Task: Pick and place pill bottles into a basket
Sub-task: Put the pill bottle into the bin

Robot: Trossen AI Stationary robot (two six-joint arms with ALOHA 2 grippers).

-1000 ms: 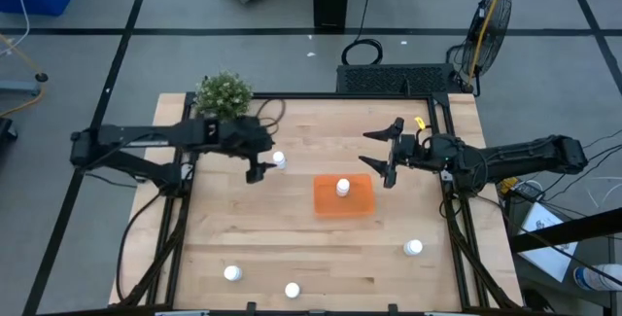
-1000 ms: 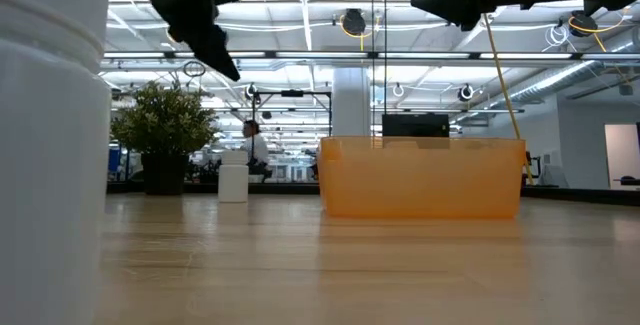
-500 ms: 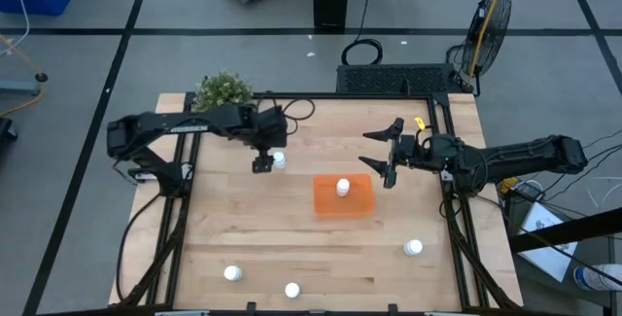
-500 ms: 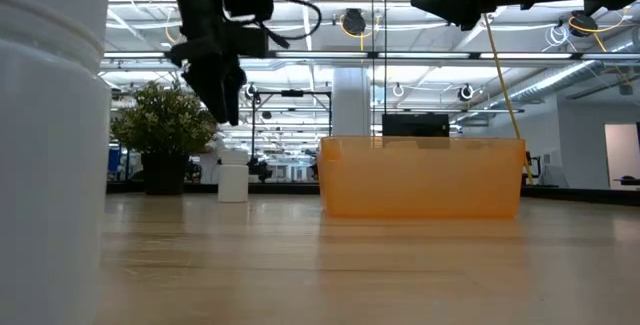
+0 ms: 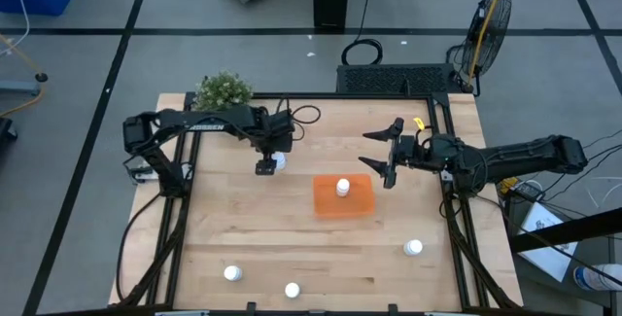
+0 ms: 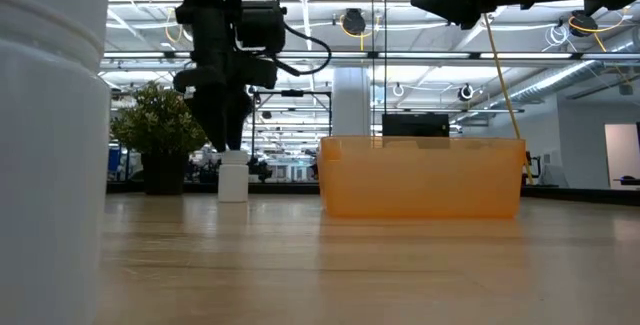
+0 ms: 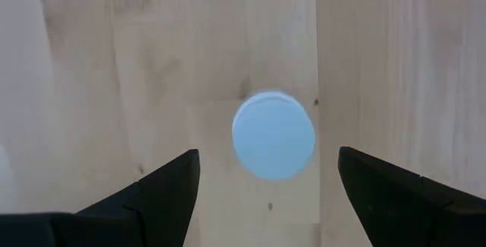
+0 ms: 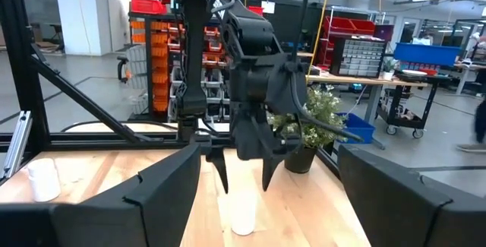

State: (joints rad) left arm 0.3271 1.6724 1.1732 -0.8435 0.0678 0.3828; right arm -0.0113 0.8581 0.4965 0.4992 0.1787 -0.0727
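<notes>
Here, the spread left gripper (image 7: 266, 194) straddles a round-capped white bottle (image 7: 273, 134) on pale wood-grain table (image 7: 395, 64); the right gripper (image 5: 386, 156), fingers parted, hovers near the orange tray.

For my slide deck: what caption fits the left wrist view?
Left gripper, open, poised directly above a white-capped pill bottle standing on the wooden table.

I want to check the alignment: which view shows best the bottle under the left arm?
The left wrist view: the bottle's cap sits between the open jaws. High view shows it partly hidden; low and right wrist views show its side.
</notes>
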